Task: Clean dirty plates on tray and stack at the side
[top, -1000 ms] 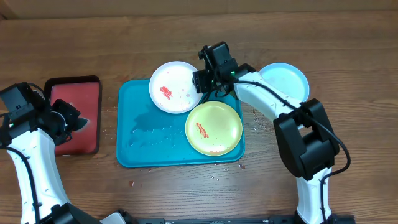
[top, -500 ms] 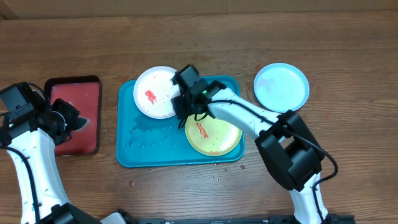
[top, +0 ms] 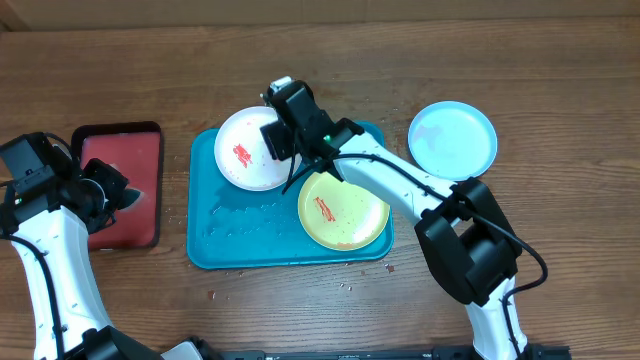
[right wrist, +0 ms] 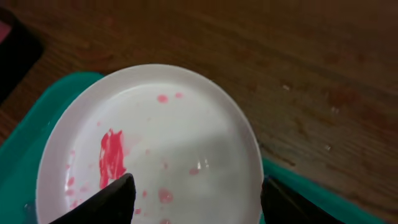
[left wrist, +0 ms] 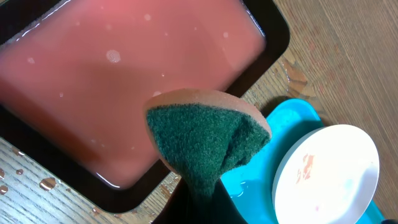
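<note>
The white plate (top: 243, 152) lies at the back left of the teal tray (top: 230, 238) with a red smear; it also shows in the right wrist view (right wrist: 168, 143). The yellow-green plate (top: 347, 210), also smeared, lies at the tray's right. The light blue plate (top: 452, 138) sits on the table right of the tray. My right gripper (top: 281, 138) hovers open over the white plate's right edge, its fingers (right wrist: 196, 202) spread wide and empty. My left gripper (top: 116, 195) is shut on a green-and-tan sponge (left wrist: 205, 140) above the red tray.
A black-rimmed red tray (top: 120, 185) holding pinkish water (left wrist: 124, 68) stands left of the teal tray (left wrist: 292, 118). Water drops and crumbs lie on the wood around both trays. The white plate (left wrist: 329, 171) shows in the left wrist view.
My right arm swung left from the tray's back right corner to the white plate. The white plate slid left on the tray. The left arm has not moved.
</note>
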`<action>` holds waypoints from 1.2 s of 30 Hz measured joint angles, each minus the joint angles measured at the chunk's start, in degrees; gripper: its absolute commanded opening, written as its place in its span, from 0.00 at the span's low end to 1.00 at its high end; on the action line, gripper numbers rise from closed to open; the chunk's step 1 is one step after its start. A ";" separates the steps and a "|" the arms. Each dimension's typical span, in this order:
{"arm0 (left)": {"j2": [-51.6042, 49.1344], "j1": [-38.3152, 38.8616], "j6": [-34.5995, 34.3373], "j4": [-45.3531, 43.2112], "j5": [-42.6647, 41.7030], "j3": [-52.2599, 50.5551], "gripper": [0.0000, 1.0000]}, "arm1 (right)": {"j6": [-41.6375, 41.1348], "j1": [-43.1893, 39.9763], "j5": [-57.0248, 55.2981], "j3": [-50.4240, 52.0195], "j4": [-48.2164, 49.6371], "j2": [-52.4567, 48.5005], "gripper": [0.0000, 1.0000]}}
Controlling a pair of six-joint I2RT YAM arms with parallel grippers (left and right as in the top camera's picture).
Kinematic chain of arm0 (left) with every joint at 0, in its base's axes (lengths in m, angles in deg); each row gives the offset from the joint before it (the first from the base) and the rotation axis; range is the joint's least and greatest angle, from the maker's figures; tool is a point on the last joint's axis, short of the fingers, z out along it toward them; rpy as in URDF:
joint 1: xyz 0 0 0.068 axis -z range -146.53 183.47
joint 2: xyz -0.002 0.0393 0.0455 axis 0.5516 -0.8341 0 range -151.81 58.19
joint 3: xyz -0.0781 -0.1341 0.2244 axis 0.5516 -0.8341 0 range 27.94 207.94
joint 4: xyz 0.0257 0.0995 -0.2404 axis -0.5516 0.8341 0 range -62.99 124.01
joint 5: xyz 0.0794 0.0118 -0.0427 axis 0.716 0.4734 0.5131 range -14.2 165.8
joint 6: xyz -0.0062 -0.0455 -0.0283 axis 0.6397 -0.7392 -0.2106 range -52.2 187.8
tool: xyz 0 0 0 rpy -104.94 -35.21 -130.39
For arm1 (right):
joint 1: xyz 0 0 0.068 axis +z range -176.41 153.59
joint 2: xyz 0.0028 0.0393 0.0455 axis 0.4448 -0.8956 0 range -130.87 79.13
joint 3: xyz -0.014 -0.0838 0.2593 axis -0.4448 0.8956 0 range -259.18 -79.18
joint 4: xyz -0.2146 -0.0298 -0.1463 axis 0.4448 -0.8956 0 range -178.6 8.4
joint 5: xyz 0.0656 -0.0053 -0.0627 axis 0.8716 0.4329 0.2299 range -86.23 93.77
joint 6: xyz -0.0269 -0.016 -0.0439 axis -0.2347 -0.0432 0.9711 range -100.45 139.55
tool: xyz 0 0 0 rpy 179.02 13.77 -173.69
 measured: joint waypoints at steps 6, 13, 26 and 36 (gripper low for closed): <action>0.00 0.00 0.00 0.07 -0.02 -0.02 0.04 | 4.22 -0.33 -1.79 -0.02 5.46 -3.91 0.61; 0.00 0.00 0.00 0.07 -0.66 0.00 0.04 | 6.01 -0.39 -2.08 -0.02 6.21 -6.73 0.60; 0.00 0.00 0.22 0.07 -1.05 0.00 0.04 | 7.50 -0.44 -2.89 -2.32 -0.68 -6.78 0.67; 0.00 0.00 0.26 0.04 -1.07 -0.02 0.04 | 7.61 -2.10 -5.79 -11.17 -2.47 -6.73 0.67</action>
